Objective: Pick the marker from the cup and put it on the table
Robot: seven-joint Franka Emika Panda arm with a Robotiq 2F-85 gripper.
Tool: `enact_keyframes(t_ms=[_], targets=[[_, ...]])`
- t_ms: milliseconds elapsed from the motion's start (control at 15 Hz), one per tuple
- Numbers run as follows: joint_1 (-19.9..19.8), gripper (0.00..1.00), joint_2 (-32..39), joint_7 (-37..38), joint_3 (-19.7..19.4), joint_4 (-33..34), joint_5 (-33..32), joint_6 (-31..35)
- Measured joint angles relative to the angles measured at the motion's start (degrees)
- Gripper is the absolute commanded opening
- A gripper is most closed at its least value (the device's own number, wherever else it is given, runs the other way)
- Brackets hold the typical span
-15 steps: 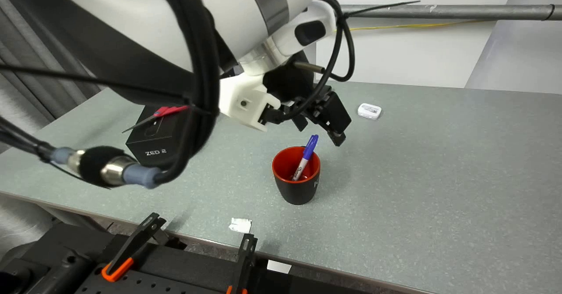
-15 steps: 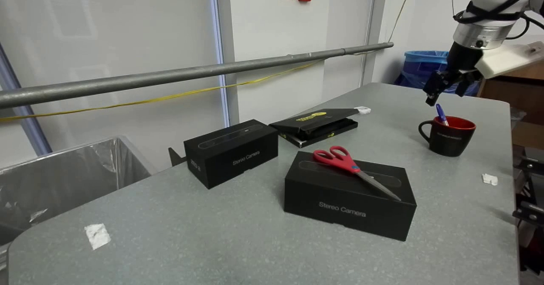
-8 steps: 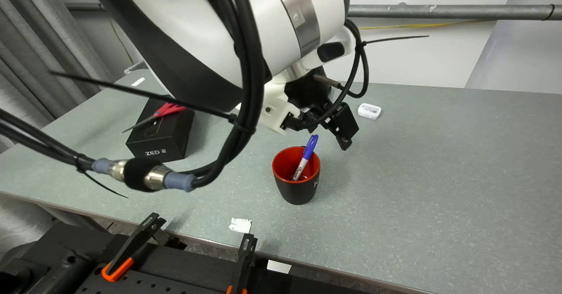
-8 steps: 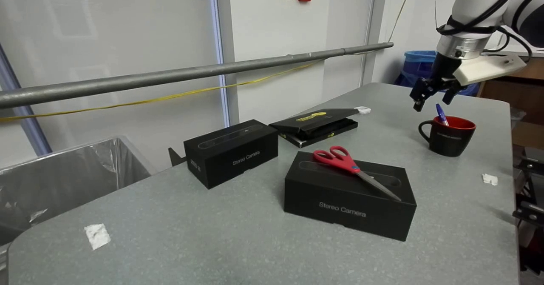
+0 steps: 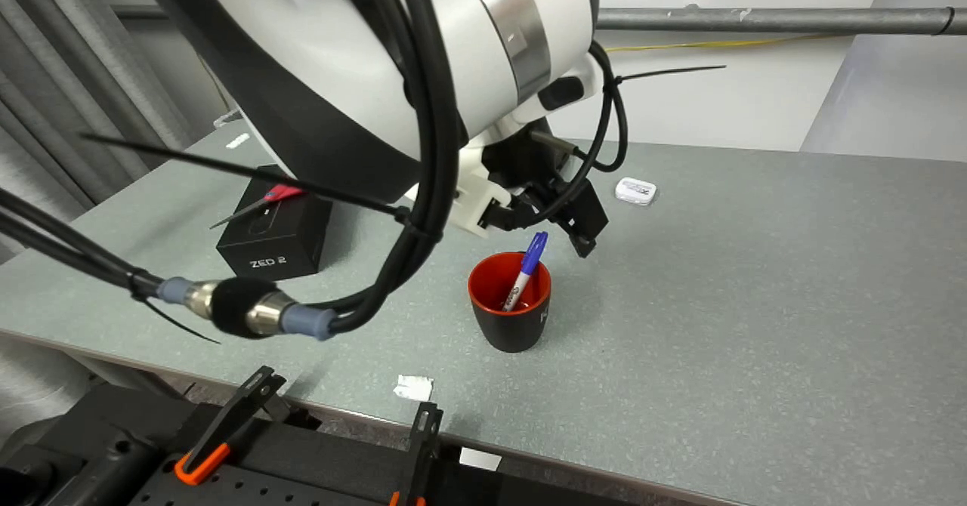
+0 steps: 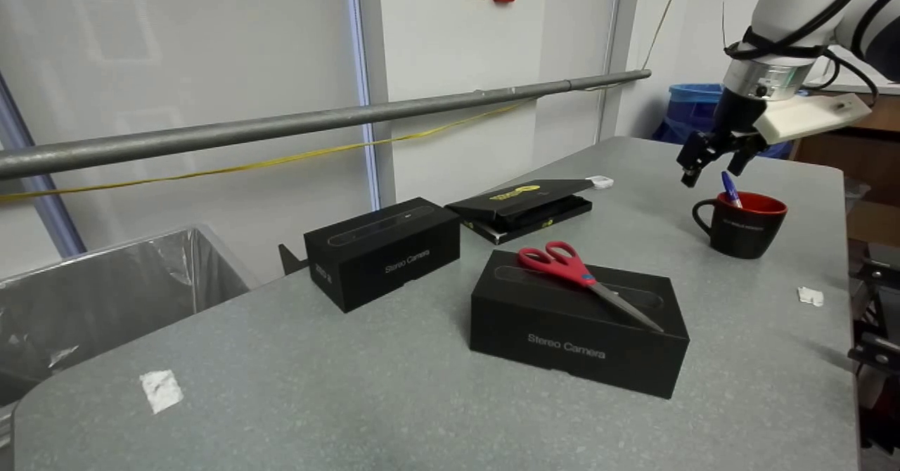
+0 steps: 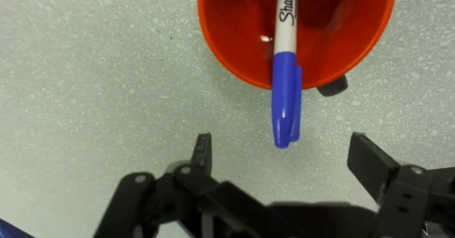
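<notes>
Open room beside marker [image 7: 284, 67], above cup [image 7: 234, 28]

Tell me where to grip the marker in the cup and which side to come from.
I'd take the marker by its blue cap, coming down from above on the handle side of the cup. The marker leans roughly that way, so its cap pokes up out of the cup; in the wrist view the open gripper has a jaw to either side, likely suiting a pinch across its width.
</notes>
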Motion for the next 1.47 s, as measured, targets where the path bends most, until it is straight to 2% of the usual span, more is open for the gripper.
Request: enact_keyframes(t_ms=[267,333,400,1000,1067,1467], targets=[[0.00,1.00,-2.80,0.61,-0.06,-2.93,-2.17,0.02],[0.00,0.75,-3.69,1.05,-0.11,-3.68,-2.97,0.02],[0.00,0.74,-4.54,1.53,-0.15,-4.30,-3.65,0.01],[0.00,0.04,-7.29,3.96,-0.33,-5.29,-5.32,-0.05],[0.00,0.00,-7.28,3.96,-0.31,-5.30,-5.32,-0.06],[0.00,0.03,-7.48,4.01,-0.30,-5.32,-5.32,-0.07]])
